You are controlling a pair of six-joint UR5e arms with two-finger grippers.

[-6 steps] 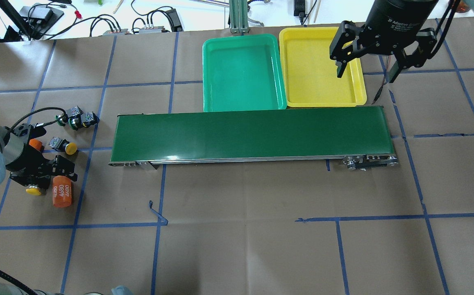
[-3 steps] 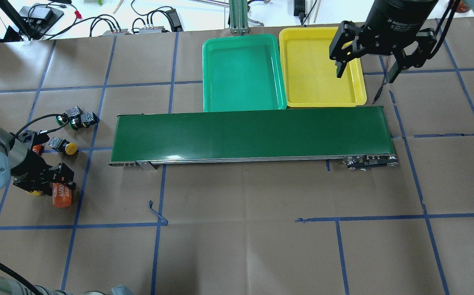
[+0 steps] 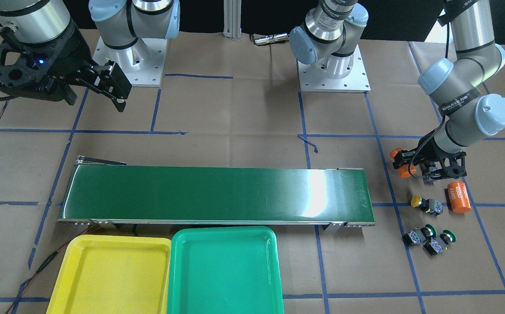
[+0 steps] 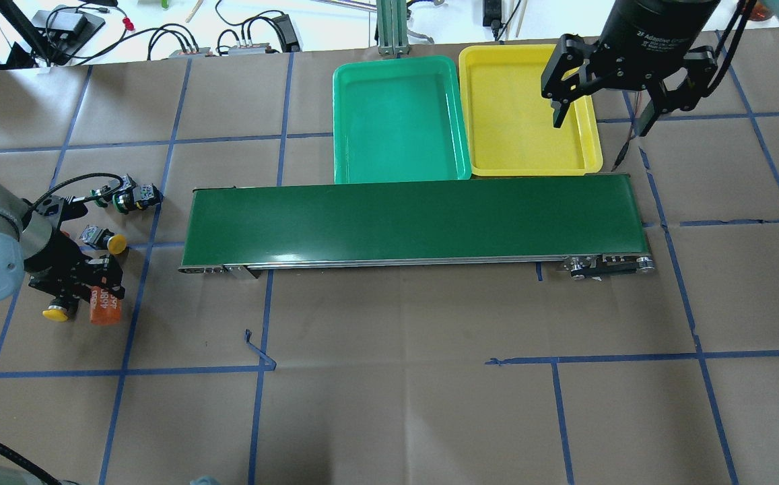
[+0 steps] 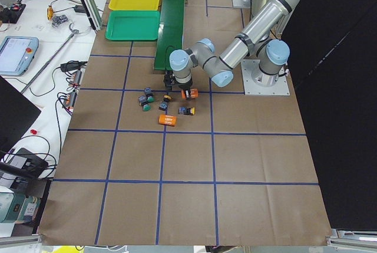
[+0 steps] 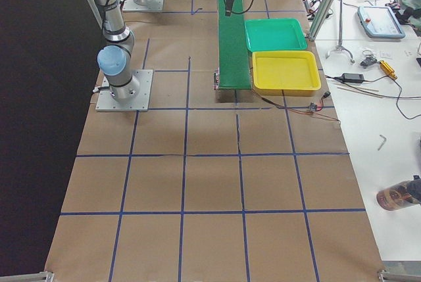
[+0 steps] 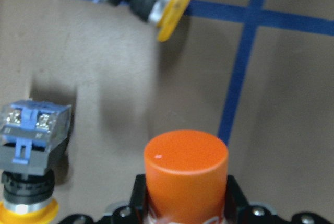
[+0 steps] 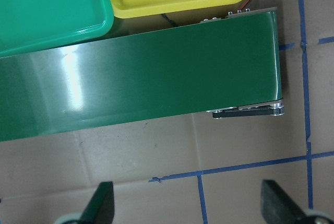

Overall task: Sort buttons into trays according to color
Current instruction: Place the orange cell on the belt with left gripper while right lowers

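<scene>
Yellow button (image 7: 32,161) beside left end effector (image 7: 186,203)

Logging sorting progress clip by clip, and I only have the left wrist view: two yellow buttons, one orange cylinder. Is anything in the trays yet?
Observer: No. The overhead view shows the yellow tray and the green tray both empty.
Operator: And the green ones?
Observer: Both green buttons lie close together just off the belt's left end.
Operator: And on the right side?
Observer: The right end effector is open, holding nothing.
</scene>
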